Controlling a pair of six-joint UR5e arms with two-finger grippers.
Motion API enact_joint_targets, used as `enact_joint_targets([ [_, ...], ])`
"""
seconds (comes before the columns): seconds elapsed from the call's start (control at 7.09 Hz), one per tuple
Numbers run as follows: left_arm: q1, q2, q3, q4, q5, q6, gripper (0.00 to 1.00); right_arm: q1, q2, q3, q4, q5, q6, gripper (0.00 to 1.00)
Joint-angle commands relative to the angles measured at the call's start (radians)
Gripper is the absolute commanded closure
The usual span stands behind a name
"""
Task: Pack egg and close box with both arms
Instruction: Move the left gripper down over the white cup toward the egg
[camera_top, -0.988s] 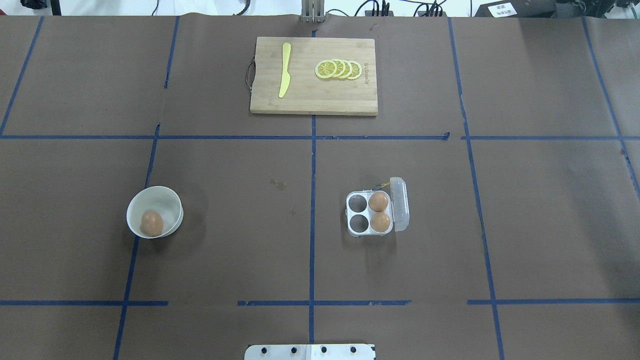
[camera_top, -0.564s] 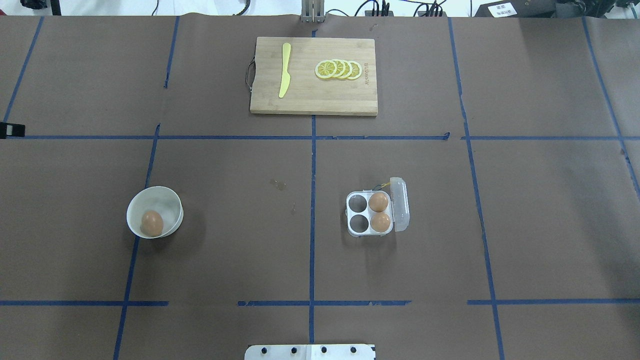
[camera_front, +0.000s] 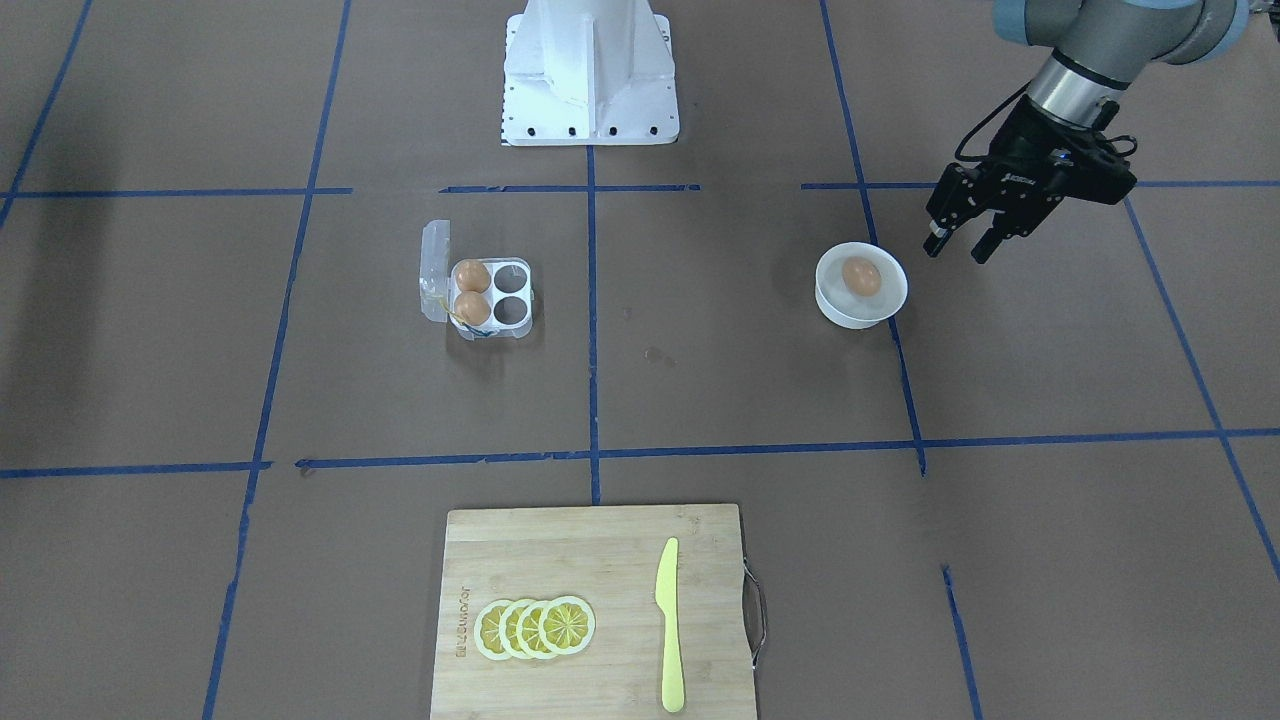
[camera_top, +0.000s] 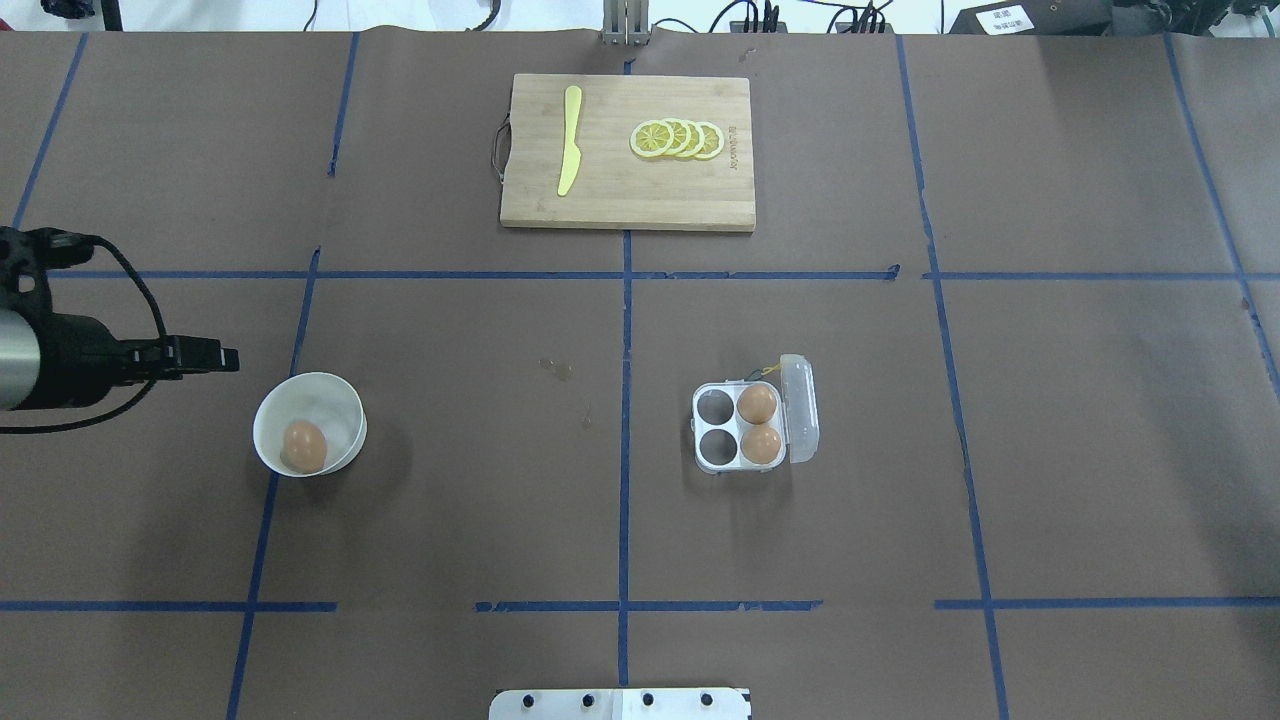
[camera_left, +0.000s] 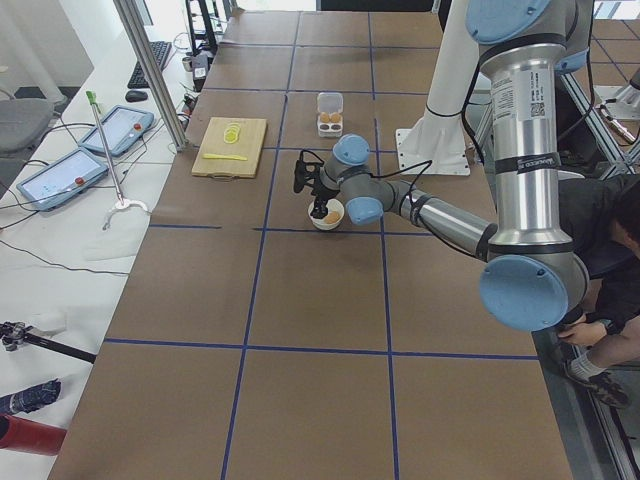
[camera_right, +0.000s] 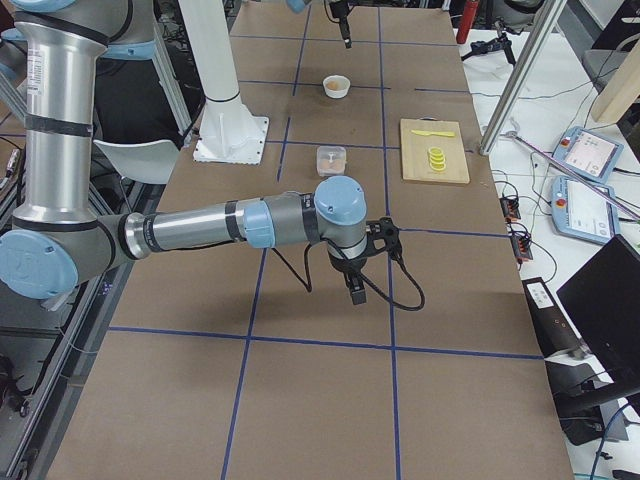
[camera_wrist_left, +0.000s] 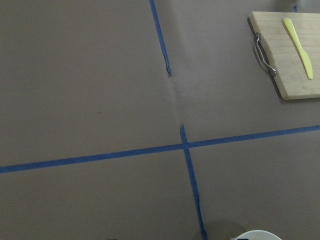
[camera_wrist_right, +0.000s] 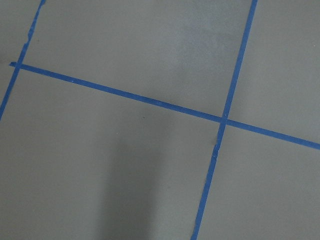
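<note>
Found the egg (camera_top: 304, 446) lying in the white bowl (camera_top: 343, 398), well apart from the open box (camera_top: 701, 428). Saw the left gripper (camera_front: 955, 254) near the bowl, fingers apart in the front view, side-on from overhead. Spotted the right gripper (camera_right: 355, 293) only from the right end; could not tell its state. Noted the left gripper missing overhead a second earlier.

Brown table (camera_top: 450, 500), blue tape grid (camera_top: 450, 274), white desk (camera_left: 70, 260) alongside
</note>
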Motion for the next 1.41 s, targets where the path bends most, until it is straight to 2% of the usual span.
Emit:
enact_joint_targets([
  [0.0,0.121,-0.116,0.023,0.188,0.134,-0.14,0.41,0.001,-0.004,0.0,0.0,0.0,0.0,0.0],
  [0.28,0.124,-0.158,0.089,0.204,0.14,-0.133,0.41,0.001,-0.004,-0.002,0.0,0.0,0.0,0.0],
  [0.71,0.126,-0.158,0.098,0.209,0.139,-0.129,0.41,0.001,-0.004,-0.003,0.0,-0.002,0.0,0.0],
  [1.27,0.185,-0.155,0.098,0.211,0.139,-0.122,0.41,0.001,-0.004,-0.005,0.0,-0.002,-0.002,0.0],
])
